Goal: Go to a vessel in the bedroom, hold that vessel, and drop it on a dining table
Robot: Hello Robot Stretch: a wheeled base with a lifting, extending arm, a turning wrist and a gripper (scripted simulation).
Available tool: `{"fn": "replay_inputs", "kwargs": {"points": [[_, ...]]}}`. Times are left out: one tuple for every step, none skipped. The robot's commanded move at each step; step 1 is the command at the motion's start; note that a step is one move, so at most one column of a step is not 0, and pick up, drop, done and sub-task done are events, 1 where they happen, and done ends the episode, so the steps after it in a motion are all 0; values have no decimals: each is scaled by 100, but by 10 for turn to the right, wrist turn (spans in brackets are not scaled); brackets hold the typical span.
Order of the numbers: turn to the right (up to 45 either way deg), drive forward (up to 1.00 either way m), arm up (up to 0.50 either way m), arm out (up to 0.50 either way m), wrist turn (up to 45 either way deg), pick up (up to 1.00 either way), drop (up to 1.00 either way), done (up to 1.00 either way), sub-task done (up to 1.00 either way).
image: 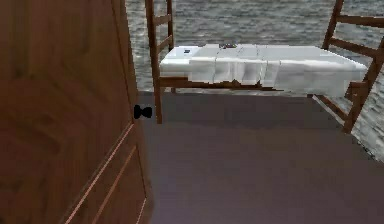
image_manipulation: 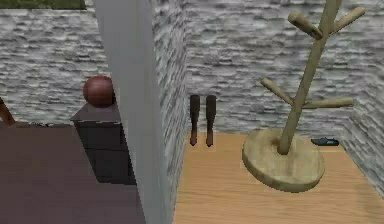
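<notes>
- Wooden door (image: 60, 110) stands open; bed (image: 300, 68) lies beyond: approach step, vessel not yet made out.
- Next: drive through doorway.
- Tool's state: cannot tell.

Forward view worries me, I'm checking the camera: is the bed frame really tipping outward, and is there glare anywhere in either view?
Forward view: the bed posts lean only in the picture, near its sides; the white bedding is brightest, the floor dimmer. Arm side view: the wooden floor by the coat stand is evenly lit, no glare.
</notes>
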Motion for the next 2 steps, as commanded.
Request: {"fn": "replay_inputs", "kwargs": {"points": [[0,15,0,0,0,0,0,0,0],[450,0,0,0,0,0,0,0,0]]}}
